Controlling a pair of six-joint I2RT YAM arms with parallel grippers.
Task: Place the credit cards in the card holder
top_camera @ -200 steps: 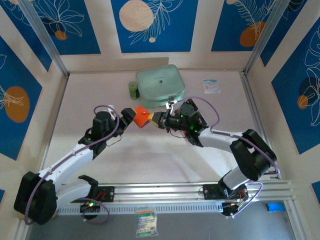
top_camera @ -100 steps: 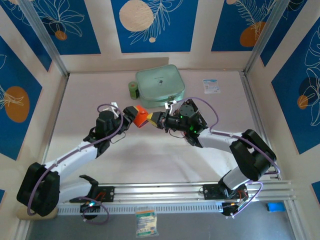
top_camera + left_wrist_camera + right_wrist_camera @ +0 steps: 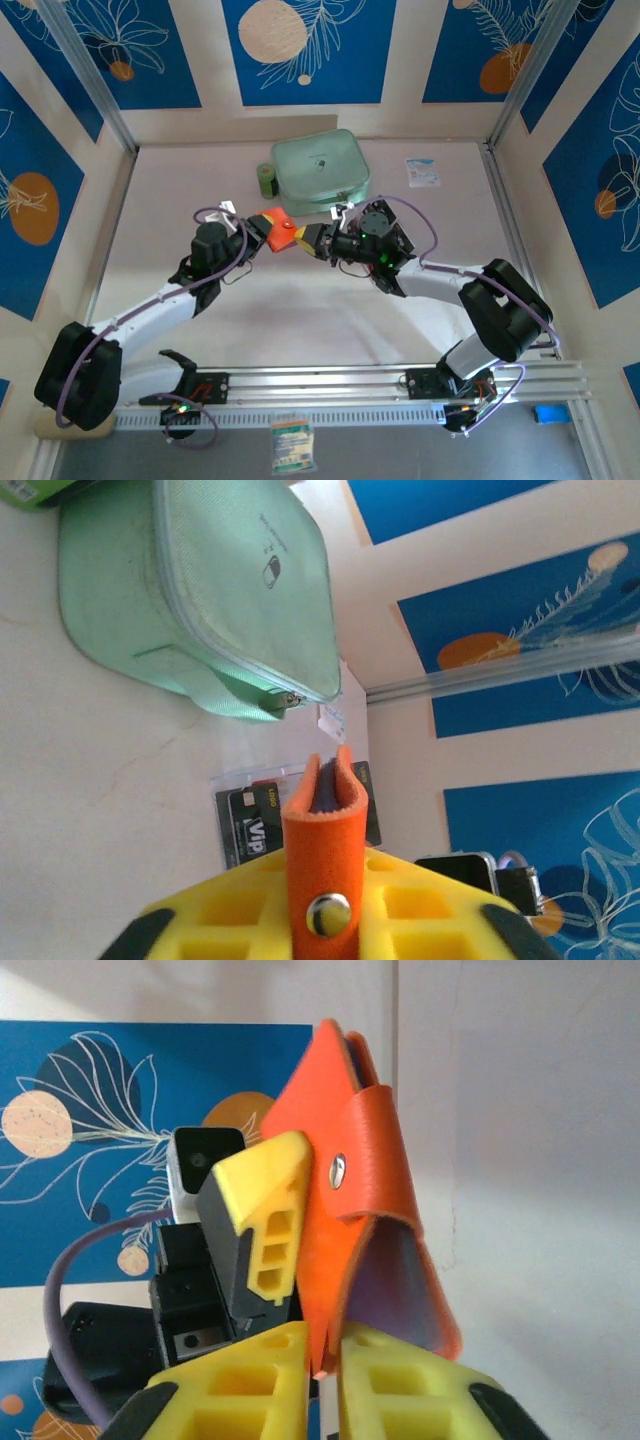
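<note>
The orange card holder [image 3: 283, 232] hangs above the table's middle, between both grippers. My left gripper [image 3: 268, 228] is shut on its folded end; in the left wrist view the yellow fingers [image 3: 225, 920] press both sides of the card holder [image 3: 325, 850], near the snap button. My right gripper [image 3: 324, 1355] stands slightly open, with the holder's lower flap edge [image 3: 335, 1300] in the narrow gap between its jaws. The holder [image 3: 370, 1180] gapes toward the right. Black credit cards [image 3: 255, 820] stand in a clear rack on the table to the right of it.
A mint-green zip case [image 3: 320, 170] lies at the back centre, with a green roll [image 3: 266, 180] to its left. A white-and-blue packet [image 3: 422, 172] lies at the back right. Another packet [image 3: 292, 445] sits in front of the rail.
My left gripper moved in from the left and shut on the card holder. The right gripper's jaws have parted a little. The holder shifted slightly toward the back.
</note>
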